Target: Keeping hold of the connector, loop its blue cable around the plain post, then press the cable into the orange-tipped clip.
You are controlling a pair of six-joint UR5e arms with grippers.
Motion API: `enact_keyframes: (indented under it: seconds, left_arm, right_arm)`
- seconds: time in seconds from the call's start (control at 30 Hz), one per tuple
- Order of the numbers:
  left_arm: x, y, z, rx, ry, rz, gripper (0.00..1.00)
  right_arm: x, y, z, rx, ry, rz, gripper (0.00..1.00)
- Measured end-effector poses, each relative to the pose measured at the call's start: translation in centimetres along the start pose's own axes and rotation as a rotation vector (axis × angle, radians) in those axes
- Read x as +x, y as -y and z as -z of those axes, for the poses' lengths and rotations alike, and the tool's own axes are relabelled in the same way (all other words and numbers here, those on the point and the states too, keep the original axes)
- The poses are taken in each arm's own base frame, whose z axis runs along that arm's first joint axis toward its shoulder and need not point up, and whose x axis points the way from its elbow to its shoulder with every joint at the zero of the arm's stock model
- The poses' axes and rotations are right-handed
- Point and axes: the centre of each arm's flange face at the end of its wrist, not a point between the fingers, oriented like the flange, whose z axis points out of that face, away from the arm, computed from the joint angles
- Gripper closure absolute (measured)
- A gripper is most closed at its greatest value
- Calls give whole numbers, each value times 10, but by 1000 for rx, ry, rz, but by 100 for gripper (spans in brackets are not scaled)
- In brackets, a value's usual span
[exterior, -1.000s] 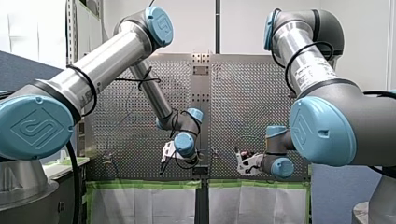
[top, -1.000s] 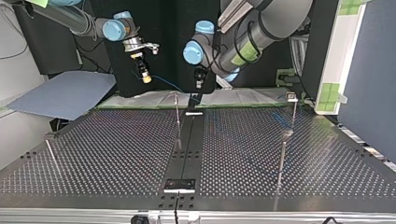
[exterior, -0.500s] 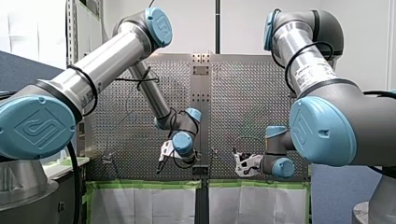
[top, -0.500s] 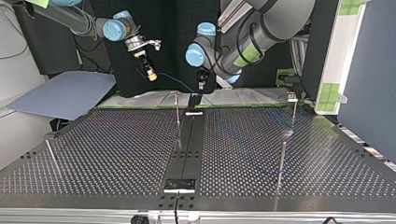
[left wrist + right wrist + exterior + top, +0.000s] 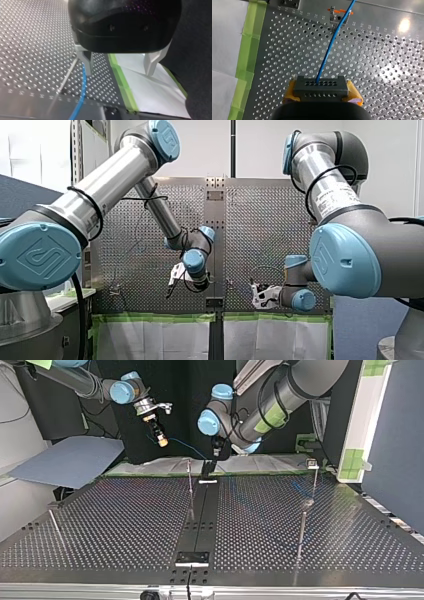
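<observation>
Yellow pads of the right gripper (image 5: pixel 322 90) pinch the connector (image 5: pixel 320 86); its blue cable (image 5: pixel 329 47) seems neither looped around the plain post (image 5: pixel 67 76) nor seated in the orange-tipped clip (image 5: pixel 336 15); the left gripper (image 5: pixel 117 63) fingers stand spread.

Front view looks bright and even to us: the white wall (image 5: pixel 250 145) is nearly blown out, and soft highlight streaks run along our left arm (image 5: pixel 110 185). In the top view the backdrop drops to near black, while the table (image 5: pixel 125 525) picks up a faint shimmer across its holes. In the right wrist view we get hot glare on the right side of the plate, with the left side darker. In the left wrist view the plate sparkles with tiny reflections and its nearest strip smears into grey blur. The body of our left gripper (image 5: pixel 118 72) is a dark, soft, speckly mass right at the lens.
</observation>
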Motion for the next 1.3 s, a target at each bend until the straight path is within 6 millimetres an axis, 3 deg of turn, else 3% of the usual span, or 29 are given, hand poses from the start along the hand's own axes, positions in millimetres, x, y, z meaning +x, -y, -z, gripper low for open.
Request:
enact_keyframes:
  seconds: [0.43,0.63,1.3]
  left_arm:
    - [-107,8,29,60,93,43,0]
    - [-136,10,35,58,104,14,0]
    - [-157,-1,42,30,-7,-175,0]
  right_arm:
    - [0,0,-1,-1,-4,-1,100]
    - [1,-1,-1,-1,-5,-5,100]
    - [1,-1,-2,-1,-7,-6,100]
